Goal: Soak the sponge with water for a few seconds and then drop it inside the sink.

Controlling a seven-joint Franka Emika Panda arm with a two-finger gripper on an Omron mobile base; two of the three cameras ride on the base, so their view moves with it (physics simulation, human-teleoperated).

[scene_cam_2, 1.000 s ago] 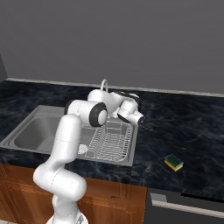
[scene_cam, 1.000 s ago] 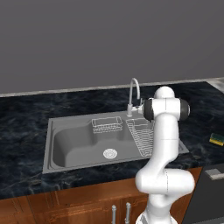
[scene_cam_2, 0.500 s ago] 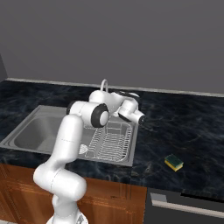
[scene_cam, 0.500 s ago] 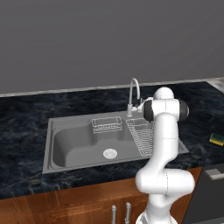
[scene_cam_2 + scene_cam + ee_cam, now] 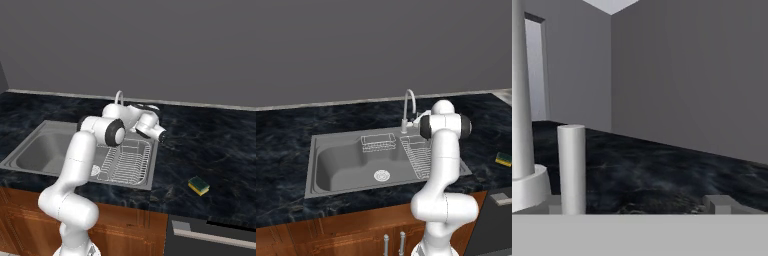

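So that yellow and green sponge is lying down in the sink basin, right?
Not quite. The sponge lies on the dark counter, well to the right of the sink and its wire rack, not in the basin. The right base view shows it.

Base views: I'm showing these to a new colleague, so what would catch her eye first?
The white arm dominates, bent over the wire dish rack with its gripper near the chrome faucet. Left of the rack, the grey sink lies in the dark counter, and the small yellow-green sponge lies alone on the counter, right of the rack.
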